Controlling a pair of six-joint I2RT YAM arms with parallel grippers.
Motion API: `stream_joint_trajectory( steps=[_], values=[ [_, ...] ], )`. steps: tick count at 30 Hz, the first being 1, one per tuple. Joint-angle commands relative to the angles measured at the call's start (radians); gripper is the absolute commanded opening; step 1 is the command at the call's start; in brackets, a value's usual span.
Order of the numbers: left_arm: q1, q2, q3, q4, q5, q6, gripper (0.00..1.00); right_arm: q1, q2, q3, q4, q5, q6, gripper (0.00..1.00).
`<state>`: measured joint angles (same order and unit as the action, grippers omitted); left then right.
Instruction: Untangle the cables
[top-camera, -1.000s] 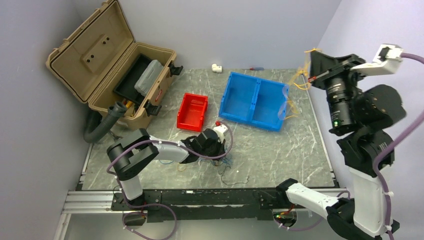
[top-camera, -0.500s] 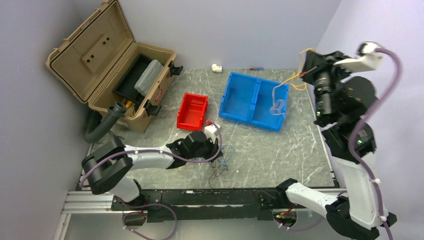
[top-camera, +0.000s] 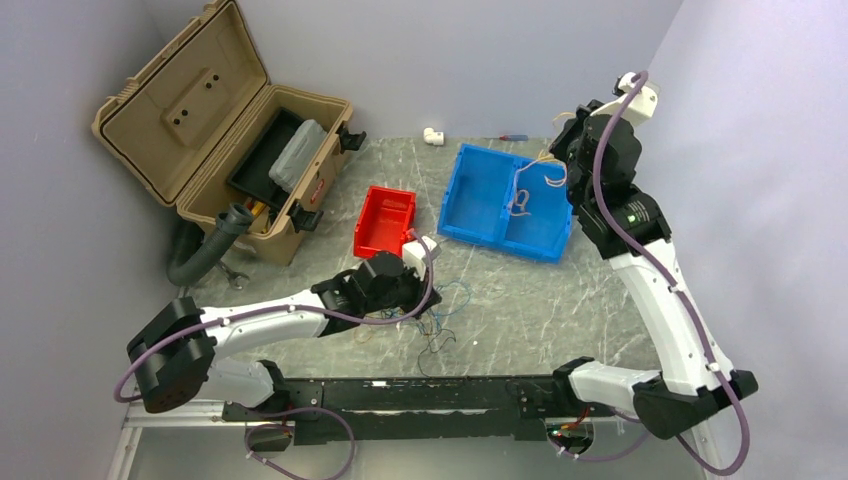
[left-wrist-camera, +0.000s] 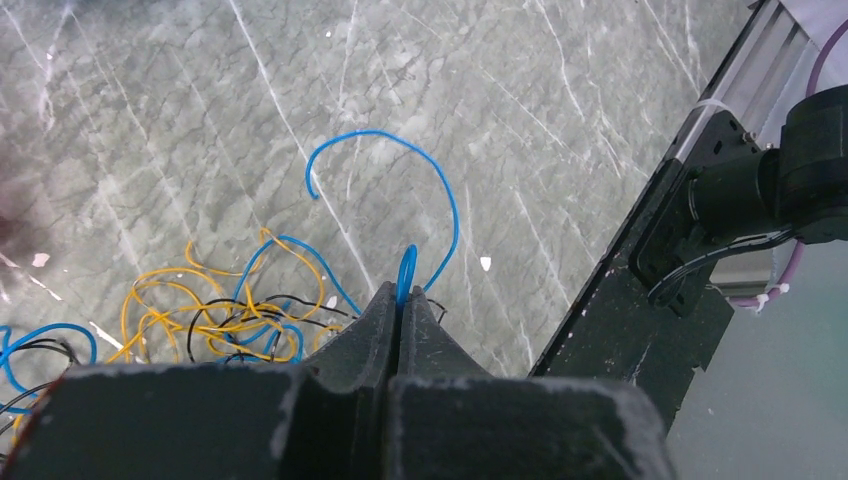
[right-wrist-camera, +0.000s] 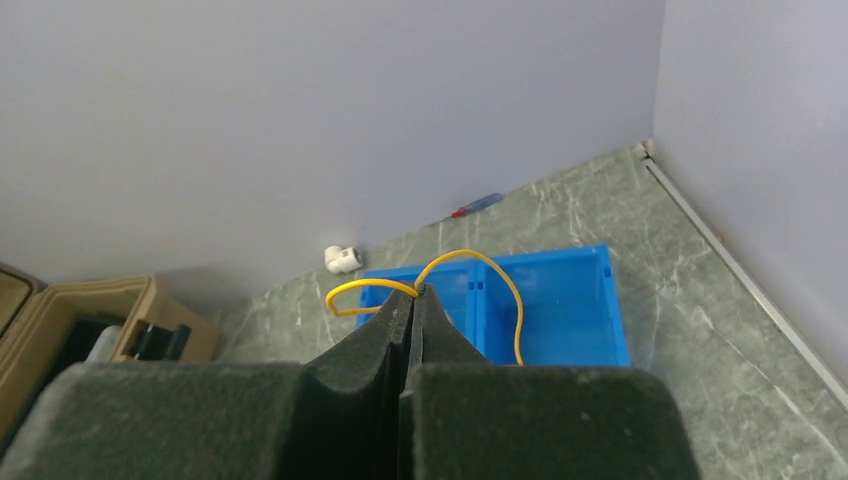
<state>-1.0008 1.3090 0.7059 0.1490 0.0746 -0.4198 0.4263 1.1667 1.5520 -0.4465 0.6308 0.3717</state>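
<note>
Cables (top-camera: 437, 312) lay mostly in a loose tangle on the table (top-camera: 560, 300), close to its near edge, with yellow, blue and black strands crossing one another. We noted the left gripper (left-wrist-camera: 400, 297) low over the table beside that heap. Its jaws were pressed together on a single blue wire (left-wrist-camera: 404, 268). That wire rose from the jaw tips and arched away in an open curve over bare table, its free end clear of the heap. In the wrist view the heap sat to the left of the jaws, close beside them. The right gripper (right-wrist-camera: 413, 297) was raised above the bin (right-wrist-camera: 560, 310), jaws likewise closed, pinching a yellow wire (right-wrist-camera: 470, 258) partway along. One short loop stuck out sideways from the tips and a longer one drooped toward the bin. We could not tell which compartment it hung over.
</note>
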Motion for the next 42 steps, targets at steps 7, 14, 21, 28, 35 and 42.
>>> stream_joint_trajectory(
  steps=[7,14,21,28,35,42],
  values=[
    [-0.007,-0.052,0.053,-0.071,-0.028,0.053,0.0,-0.185,0.089,0.009,0.046,-0.17,0.069,0.0],
    [-0.007,-0.076,0.069,-0.101,-0.033,0.074,0.0,-0.281,0.145,-0.027,0.057,-0.261,0.116,0.0],
    [-0.007,-0.082,0.094,-0.123,-0.035,0.09,0.0,-0.314,0.173,-0.125,0.084,-0.269,0.149,0.0],
    [-0.008,-0.092,0.116,-0.145,-0.034,0.099,0.0,-0.332,0.22,-0.227,0.105,-0.288,0.162,0.33],
    [-0.007,-0.114,0.123,-0.147,-0.026,0.092,0.0,-0.345,0.241,-0.149,-0.012,-0.366,0.15,0.76],
    [-0.007,-0.143,0.131,-0.179,-0.01,0.084,0.0,-0.345,0.08,-0.321,0.025,-0.666,0.092,0.96]
  ],
)
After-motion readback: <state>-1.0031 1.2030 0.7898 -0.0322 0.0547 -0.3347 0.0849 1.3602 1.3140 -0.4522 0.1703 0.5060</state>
